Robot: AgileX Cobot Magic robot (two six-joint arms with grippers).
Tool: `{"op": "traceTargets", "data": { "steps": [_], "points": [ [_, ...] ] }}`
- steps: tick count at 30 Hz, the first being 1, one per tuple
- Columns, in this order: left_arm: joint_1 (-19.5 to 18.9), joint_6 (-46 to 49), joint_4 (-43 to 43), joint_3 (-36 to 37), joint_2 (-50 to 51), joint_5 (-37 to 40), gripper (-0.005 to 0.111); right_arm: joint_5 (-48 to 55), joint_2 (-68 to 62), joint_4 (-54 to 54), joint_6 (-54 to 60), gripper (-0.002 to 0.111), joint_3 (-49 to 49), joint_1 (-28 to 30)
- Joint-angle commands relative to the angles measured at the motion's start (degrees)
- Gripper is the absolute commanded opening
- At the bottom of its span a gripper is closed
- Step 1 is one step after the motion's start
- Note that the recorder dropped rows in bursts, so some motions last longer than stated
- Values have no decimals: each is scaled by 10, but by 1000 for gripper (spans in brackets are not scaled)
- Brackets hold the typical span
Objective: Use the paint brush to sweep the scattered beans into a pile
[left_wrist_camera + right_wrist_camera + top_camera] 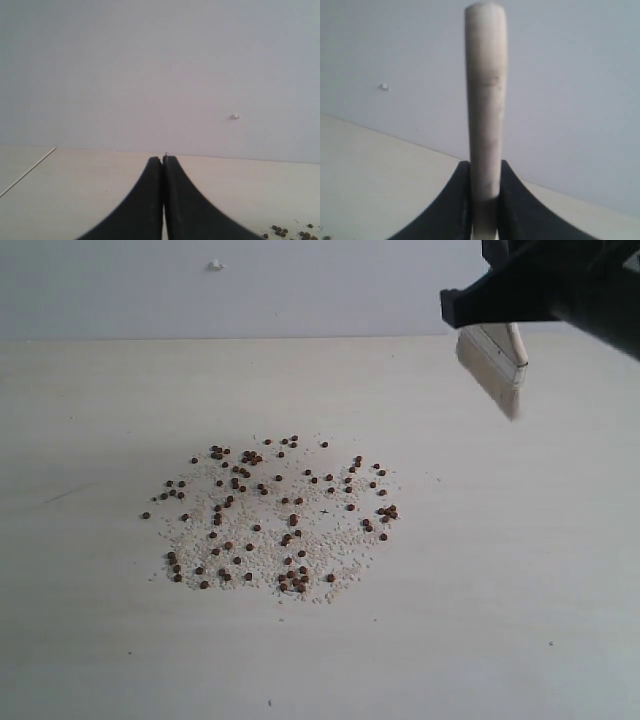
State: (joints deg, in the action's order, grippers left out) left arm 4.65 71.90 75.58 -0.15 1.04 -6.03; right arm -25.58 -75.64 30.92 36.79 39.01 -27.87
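beans (pixel 288 538): dozens of tiny round dark reddish-brown ones, lying loose across a roughly round patch in the middle of the table (pixel 90 640). They're sitting on a bed of finer off-white grains (pixel 330 550). Thicker clusters are sitting at the far-left edge and the near edge of the patch, and a few strays are lying just outside it on the left. Everything is lying flat, one layer deep as far as I can tell.

paint brush (pixel 493 360): wide flat head, silver ferrule, whitish bristles, pale wooden handle. It's hanging head-down and tilted at the upper right of the exterior view. The bristles are pointing toward the table and looking lifted clear of it. It's sitting well apart from the bean patch, off to the right and farther back, not touching any bean.

right claw (pixel 485 170): clamping the brush by its handle, jaws standing only narrowly apart and pressing on both sides. In the right wrist view the handle is sticking straight out past the fingertips, its rounded end blurred.

left claw (pixel 163 161): fully closed, fingertips touching, gripping nothing. It's hovering over bare table, with a handful of beans showing at the corner of its view, off to one side.

A plain pale wall (pixel 300 290) is running behind the table, with a small white speck (pixel 214 265) sticking on it.
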Motion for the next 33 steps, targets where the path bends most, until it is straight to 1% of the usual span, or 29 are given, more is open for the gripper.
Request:
{"op": "traceTargets", "data": {
  "steps": [1, 4, 6, 12, 15, 20, 23, 24, 26, 32, 33],
  "points": [
    [0, -4, 2, 2, -3, 5, 0, -165, -30, 60, 25, 0, -46, -44],
    [0, -4, 2, 2, -3, 5, 0, -236, -76, 161, 80, 0, -49, -71],
    [0, -4, 2, 2, -3, 5, 0, -273, -114, 192, 91, 0, -49, -84],
    [0, -4, 2, 2, -3, 5, 0, -311, -218, 180, 75, 0, -49, -84],
    [0, -4, 2, 2, -3, 5, 0, -328, -259, 159, 36, 0, -46, -84],
    [0, -4, 2, 2, -3, 5, 0, -324, -314, 141, -10, 0, -26, -84],
    [0, -4, 2, 2, -3, 5, 0, -299, -327, 109, -63, 0, -19, -84],
    [0, -4, 2, 2, -3, 5, 0, -277, -330, 72, -112, 0, -18, -84],
    [1, -4, 2, 2, -3, 5, 0, -261, -331, 45, -159, 0, -13, -84],
    [1, -3, 2, 2, -3, 5, 0, -253, -331, -24, -320, 0, -10, -84],
    [1, -3, 2, 2, -3, 5, 0, -246, -331, -28, -326, 0, -6, -84]
  ]
}}
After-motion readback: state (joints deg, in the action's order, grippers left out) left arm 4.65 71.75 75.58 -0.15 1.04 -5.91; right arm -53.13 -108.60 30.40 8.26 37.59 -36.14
